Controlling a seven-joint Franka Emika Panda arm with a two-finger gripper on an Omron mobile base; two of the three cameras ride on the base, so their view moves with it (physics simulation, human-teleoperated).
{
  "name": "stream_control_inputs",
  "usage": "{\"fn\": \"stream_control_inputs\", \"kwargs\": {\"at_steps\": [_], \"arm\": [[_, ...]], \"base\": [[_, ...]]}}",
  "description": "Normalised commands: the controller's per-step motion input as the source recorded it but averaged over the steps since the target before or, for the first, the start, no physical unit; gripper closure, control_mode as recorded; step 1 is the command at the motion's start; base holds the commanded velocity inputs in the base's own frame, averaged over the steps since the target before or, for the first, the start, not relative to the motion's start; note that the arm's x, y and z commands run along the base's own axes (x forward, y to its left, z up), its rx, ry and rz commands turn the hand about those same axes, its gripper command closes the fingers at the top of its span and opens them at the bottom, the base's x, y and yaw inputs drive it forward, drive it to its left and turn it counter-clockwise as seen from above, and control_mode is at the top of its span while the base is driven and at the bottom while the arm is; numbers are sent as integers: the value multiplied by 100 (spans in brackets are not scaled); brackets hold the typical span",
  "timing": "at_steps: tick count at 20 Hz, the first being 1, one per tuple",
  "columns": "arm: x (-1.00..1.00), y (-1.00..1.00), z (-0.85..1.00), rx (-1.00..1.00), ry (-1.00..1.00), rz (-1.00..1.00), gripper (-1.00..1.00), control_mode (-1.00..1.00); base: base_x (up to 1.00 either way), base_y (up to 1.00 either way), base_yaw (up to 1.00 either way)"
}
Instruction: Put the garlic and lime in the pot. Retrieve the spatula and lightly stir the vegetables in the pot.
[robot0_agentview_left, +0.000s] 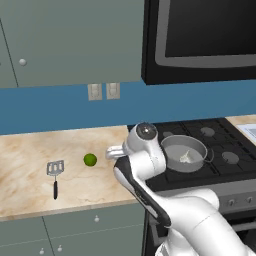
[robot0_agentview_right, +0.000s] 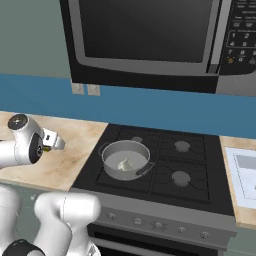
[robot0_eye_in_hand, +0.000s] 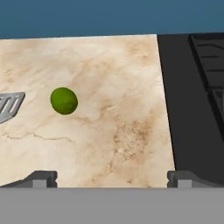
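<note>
A: Quick status. Garlic (robot0_agentview_right: 125, 163) is lying in the pot (robot0_agentview_right: 111, 167) already, white lump on the bottom, so we count that part done.

B: Agreed. Pot sits on the front left burner of the stove (robot0_agentview_right: 200, 195). Lime (robot0_agentview_left: 90, 159) is out on the counter (robot0_agentview_left: 30, 150), well left of the stove, so that's not done.

A: And the spatula (robot0_agentview_left: 55, 172) lies flat on the counter just left of the lime, handle toward the front edge, untouched. No stirring yet.

B: Gripper (robot0_eye_in_hand: 112, 177)?

A: In the hand view we see both fingertips (robot0_eye_in_hand: 41, 178) set far apart at the bottom, bare counter between them, nothing held. Jaws fully spread, empty.

B: It hangs above the counter near the stove's edge, looking toward the lime. Lime is up and left of the gap between the tips, apart from them.

A: So we'd judge we're roughly a third in: one vegetable placed, lime next, then fetch the spatula and stir.

B: Fine. The lime is round, could roll if nudged.
</note>
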Motion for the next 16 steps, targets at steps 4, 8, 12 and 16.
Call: {"fn": "stream_control_inputs", "kwargs": {"at_steps": [4, 8, 12, 16], "arm": [[37, 39, 22, 0, 8, 16, -100, -100], [25, 31, 10, -8, 4, 13, -100, -100], [22, 33, -5, -7, 0, 9, -100, -100], [13, 38, -15, -7, 0, 6, -100, -100]], "base": [[0, 0, 0], [0, 0, 0], [0, 0, 0], [0, 0, 0]]}}
